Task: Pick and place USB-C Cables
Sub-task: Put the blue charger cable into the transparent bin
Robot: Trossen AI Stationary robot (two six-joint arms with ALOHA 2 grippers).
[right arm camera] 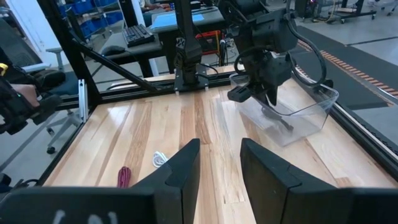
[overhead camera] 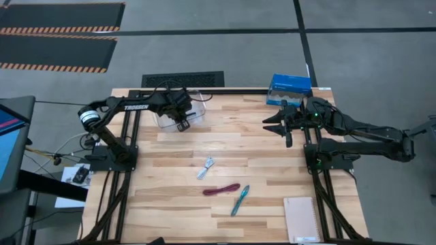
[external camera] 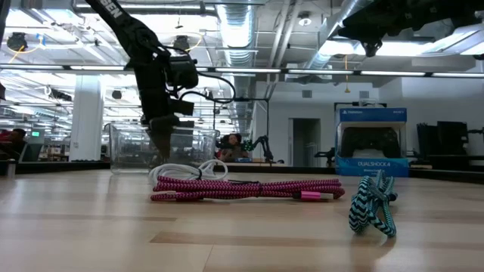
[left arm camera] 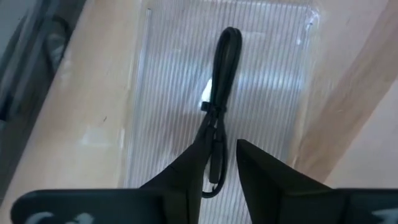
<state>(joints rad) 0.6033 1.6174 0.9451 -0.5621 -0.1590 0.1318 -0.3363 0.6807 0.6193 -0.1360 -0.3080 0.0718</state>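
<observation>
The black USB-C cable [left arm camera: 222, 68] lies stretched along the ribbed floor of a clear plastic bin [overhead camera: 178, 109] at the table's far left. My left gripper [left arm camera: 224, 148] is open and points down into the bin, with the cable's near end between its fingers. The right wrist view shows this gripper [right arm camera: 258, 93] over the bin [right arm camera: 298, 115]. The white-grey cable [overhead camera: 206, 167] and the maroon cable [overhead camera: 221, 189] lie flat on the table's middle. My right gripper [overhead camera: 276, 126] hovers open at the far right, high above the table. My left gripper stands around the black cable's near end [left arm camera: 216, 163] from above, fingers along the cable. One finger [left arm camera: 193, 163] overlaps the cable's edge, and bin floor shows between the cable and the other finger. I cannot tell whether it touches the cable.
A teal braided cable [overhead camera: 240, 199] lies right of the maroon one. A notebook [overhead camera: 302, 219] sits at the near right corner, and a blue box [overhead camera: 289, 88] at the far right edge. Bare wood lies between the bin and the cables.
</observation>
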